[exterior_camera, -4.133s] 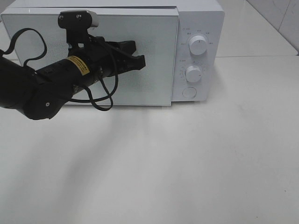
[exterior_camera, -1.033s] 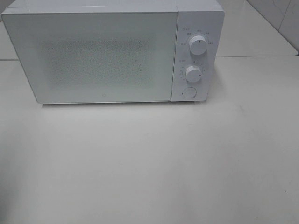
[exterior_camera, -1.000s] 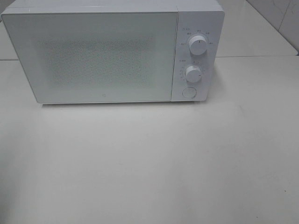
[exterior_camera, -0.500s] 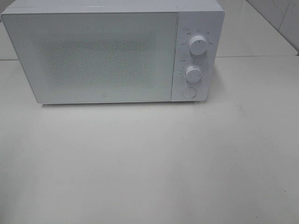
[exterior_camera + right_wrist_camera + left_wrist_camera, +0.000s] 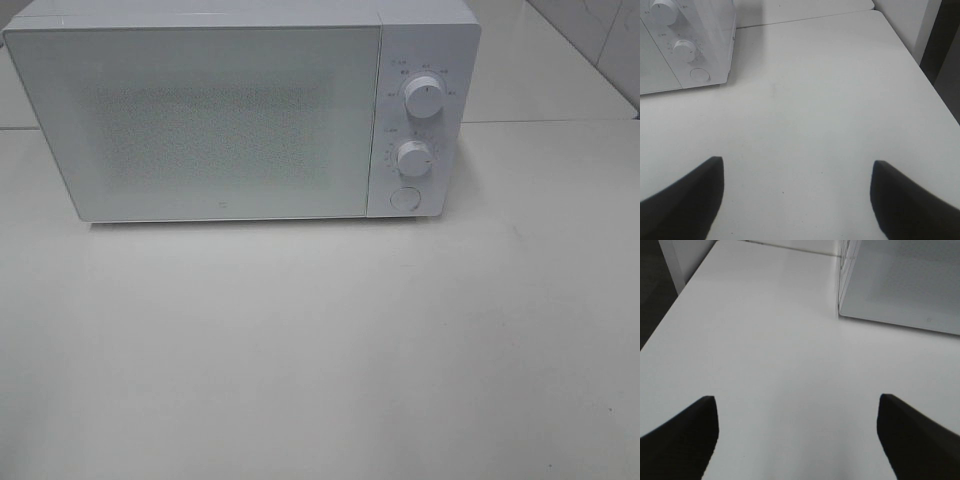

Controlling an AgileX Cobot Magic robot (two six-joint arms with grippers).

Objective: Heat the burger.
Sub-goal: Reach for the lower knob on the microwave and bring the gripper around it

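Burger — not visible in any view; pose, spot can't tell. Microwave door shut, frosted — no view thru.

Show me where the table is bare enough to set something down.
The table is bare all across in front of the microwave, up to its closed door. Also bare: the strips past its left side and right of its knobs. Only the back, where the microwave stands, is taken.

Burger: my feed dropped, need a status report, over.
Left gripper open, right gripper open, both empty above the table. Burger not in view. Microwave door shut, nothing in front of it.
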